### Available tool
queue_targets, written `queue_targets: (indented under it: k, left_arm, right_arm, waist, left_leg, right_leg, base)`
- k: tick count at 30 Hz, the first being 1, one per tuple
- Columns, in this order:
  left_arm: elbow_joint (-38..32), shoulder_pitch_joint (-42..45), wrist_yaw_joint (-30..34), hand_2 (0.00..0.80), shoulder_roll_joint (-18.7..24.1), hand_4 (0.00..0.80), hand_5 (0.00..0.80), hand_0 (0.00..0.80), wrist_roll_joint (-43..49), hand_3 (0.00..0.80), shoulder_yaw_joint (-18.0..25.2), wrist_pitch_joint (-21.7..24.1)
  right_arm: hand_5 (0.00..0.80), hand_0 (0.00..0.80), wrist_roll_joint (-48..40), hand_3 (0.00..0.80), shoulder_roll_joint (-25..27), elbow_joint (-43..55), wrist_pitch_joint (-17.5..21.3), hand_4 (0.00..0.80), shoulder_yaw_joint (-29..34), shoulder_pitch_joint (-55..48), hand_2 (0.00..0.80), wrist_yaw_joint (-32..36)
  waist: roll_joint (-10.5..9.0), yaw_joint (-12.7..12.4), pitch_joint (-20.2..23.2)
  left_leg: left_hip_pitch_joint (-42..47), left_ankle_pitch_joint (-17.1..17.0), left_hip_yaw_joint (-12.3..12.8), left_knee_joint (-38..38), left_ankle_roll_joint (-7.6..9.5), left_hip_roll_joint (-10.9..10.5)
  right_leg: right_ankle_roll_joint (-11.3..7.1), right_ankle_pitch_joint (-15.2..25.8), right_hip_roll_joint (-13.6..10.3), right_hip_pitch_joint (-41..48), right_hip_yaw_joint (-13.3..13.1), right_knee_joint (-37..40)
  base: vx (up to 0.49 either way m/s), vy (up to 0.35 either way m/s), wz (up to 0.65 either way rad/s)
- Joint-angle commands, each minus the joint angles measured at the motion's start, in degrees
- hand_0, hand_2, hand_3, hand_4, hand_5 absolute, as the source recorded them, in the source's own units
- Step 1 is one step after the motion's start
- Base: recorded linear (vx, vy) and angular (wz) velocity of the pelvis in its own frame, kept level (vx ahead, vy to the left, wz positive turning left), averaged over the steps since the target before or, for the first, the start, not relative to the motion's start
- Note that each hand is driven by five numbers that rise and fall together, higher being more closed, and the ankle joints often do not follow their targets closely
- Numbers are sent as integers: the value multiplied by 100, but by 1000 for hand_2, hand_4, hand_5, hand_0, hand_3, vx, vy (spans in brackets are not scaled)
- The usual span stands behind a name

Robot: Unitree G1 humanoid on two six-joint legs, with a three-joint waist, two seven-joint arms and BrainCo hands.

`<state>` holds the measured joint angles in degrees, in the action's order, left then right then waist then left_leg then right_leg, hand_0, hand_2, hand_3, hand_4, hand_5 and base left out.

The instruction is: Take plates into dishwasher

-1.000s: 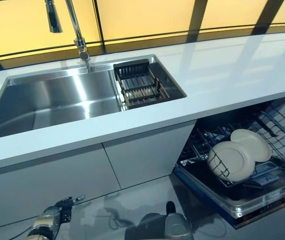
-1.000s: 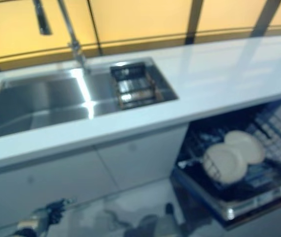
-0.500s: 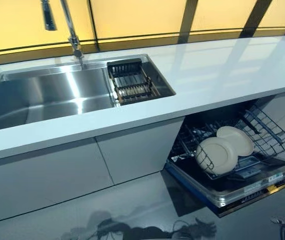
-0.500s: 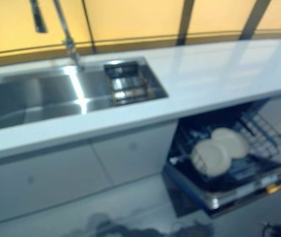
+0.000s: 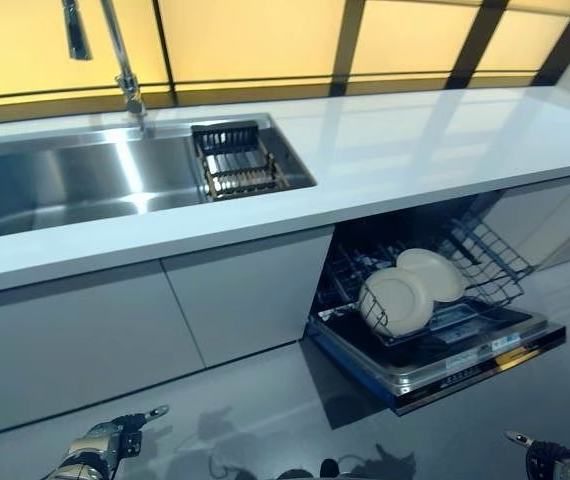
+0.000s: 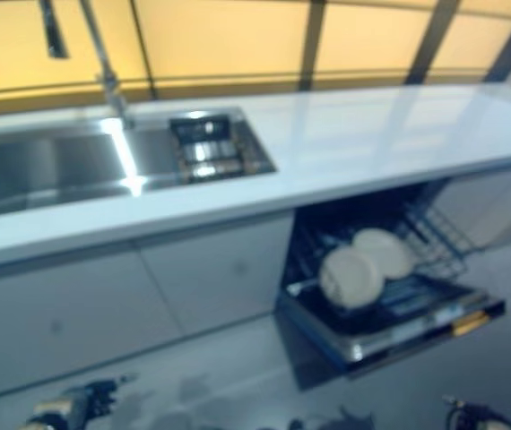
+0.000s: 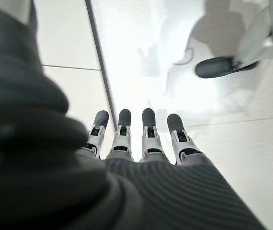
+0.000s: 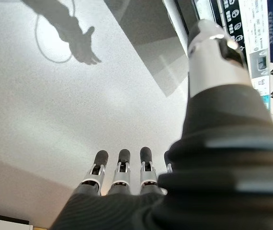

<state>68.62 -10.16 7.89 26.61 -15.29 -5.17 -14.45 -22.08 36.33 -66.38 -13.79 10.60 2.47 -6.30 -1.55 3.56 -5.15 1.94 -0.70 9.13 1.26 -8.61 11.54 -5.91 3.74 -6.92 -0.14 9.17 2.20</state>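
Two cream plates stand on edge in the lower rack of the open dishwasher, under the white counter at the right. My left hand hangs low at the bottom left, over the grey floor. In the left wrist view its fingers are straight and hold nothing. My right hand hangs low at the bottom right, in front of the dishwasher door. Its fingers are also straight and empty.
A steel sink with a tall tap is set in the counter at the left, with a dark drainer basket in its right end. White cabinet fronts run below it. The dishwasher door juts out over the floor.
The camera has swung right and pulled back, so sink and dishwasher shifted left in view. Both hands now show at the bottom corners. The plates have not moved.
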Motion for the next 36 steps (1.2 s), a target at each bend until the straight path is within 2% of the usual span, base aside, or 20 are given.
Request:
queue_targets:
  k: [1,4,5,7,8,10,11,12,13,15,20,25,29,33,36]
  left_arm:
    - [282,-239,-163,0,84,0,0,0,44,0,41,166]
    - [328,-18,-128,0,79,0,0,0,48,0,171,288]
    - [336,9,-82,0,54,0,0,0,8,0,200,391]
    - [322,-36,-7,0,9,0,0,0,-35,0,251,473]
    - [282,-83,48,0,-59,0,0,0,0,0,278,490]
    - [263,-129,77,0,-176,0,0,0,59,0,259,493]
    - [325,-124,30,0,-224,0,0,0,95,0,250,482]
    - [367,-125,-43,0,-251,0,0,0,50,0,187,462]
    - [404,-145,-81,0,-264,0,0,0,33,0,157,449]
    - [424,-249,-65,0,-282,0,0,0,71,0,71,457]
    - [503,-205,-136,0,-353,0,0,0,-82,0,18,447]
    - [518,-175,-131,0,-438,0,0,0,-301,0,88,491]
    - [435,-151,-183,0,-621,0,0,0,-526,0,50,461]
    - [387,-82,-309,0,-828,0,0,0,-782,0,29,372]
    - [440,-56,-410,0,-1037,0,0,0,-1032,0,-64,349]
  right_arm:
    - [0,0,-170,0,46,-446,-51,0,223,447,0,-266]
    - [0,0,-359,0,82,-566,-201,0,282,361,0,-30]
    - [0,0,-618,0,89,-662,-132,0,355,344,0,17]
    - [0,0,-959,0,91,-765,12,0,459,352,0,121]
    - [0,0,-1222,0,57,-793,84,0,603,367,0,267]
    - [0,0,-1584,0,-50,-800,199,0,760,362,0,331]
    - [0,0,-1774,0,-149,-773,277,0,787,411,0,252]
    - [0,0,-1990,0,-231,-717,337,0,739,438,0,144]
    - [0,0,-2145,0,-339,-642,406,0,740,462,0,30]
    - [0,0,-2472,0,-538,-556,520,0,648,513,0,-112]
    - [0,0,-2848,0,-572,-630,531,0,582,858,0,-491]
    - [0,0,-3289,0,-417,-823,430,0,752,1074,0,-681]
    - [0,0,-4131,0,-397,-749,579,0,839,1131,0,-416]
    - [0,0,-5316,0,-556,-327,694,0,957,1227,0,-91]
    - [0,0,-6275,0,-545,55,846,0,894,1658,0,207]
  waist:
    - [-22,-115,-312]
    - [23,-127,-302]
    - [23,-111,-317]
    - [-36,-37,-351]
    - [-118,21,-360]
    - [-123,87,-380]
    - [45,164,-344]
    - [167,210,-364]
    - [199,217,-387]
    - [140,166,-576]
    - [279,203,-973]
    - [493,277,-1347]
    - [603,305,-1416]
    - [693,327,-1429]
    - [811,306,-1462]
  left_leg:
    - [-132,-458,302,146,248,87]
    - [-273,-836,403,344,63,240]
    - [-356,-834,453,245,75,239]
    - [-342,-402,537,-555,195,167]
    - [-394,12,594,-1575,271,99]
    - [-373,504,540,-2233,424,-25]
    - [100,664,561,-1496,589,-257]
    - [298,577,531,-974,597,-313]
    - [294,559,479,-866,636,-389]
    - [-112,762,348,-1536,671,-447]
    - [-527,910,437,-2006,714,-477]
    - [-1091,1194,469,-2797,768,-393]
    - [-1247,1305,405,-3111,800,-375]
    - [-1299,1314,325,-3231,793,-381]
    - [-1429,1286,227,-3338,754,-420]
  right_leg:
    - [-255,-474,-366,256,59,-641]
    - [-146,-428,-189,523,164,-308]
    - [-93,-403,-147,594,132,-221]
    - [5,-420,-211,517,117,-323]
    - [90,-380,-306,434,160,-382]
    - [145,-418,-387,277,208,-582]
    - [78,-489,-322,-3,225,-1010]
    - [61,-590,-242,-118,206,-1194]
    - [70,-597,-226,-198,211,-1288]
    - [120,-557,-326,-250,142,-1313]
    - [93,-485,-435,-562,83,-1425]
    - [231,-816,-515,-1187,-135,-2280]
    - [326,-991,-548,-1400,-243,-2708]
    - [381,-1122,-570,-1512,-330,-2996]
    - [445,-1223,-594,-1665,-371,-3229]
  base:
    - [-14,-207,25]
    - [-21,-132,25]
    - [-117,-101,13]
    - [-171,-83,6]
    - [-185,-69,13]
    - [-161,24,20]
    - [-86,148,2]
    - [-66,145,-14]
    - [-48,-6,11]
    - [-134,-144,48]
    - [-146,-41,1]
    - [-114,58,-6]
    - [39,59,-1]
    - [110,59,0]
    - [35,71,1]
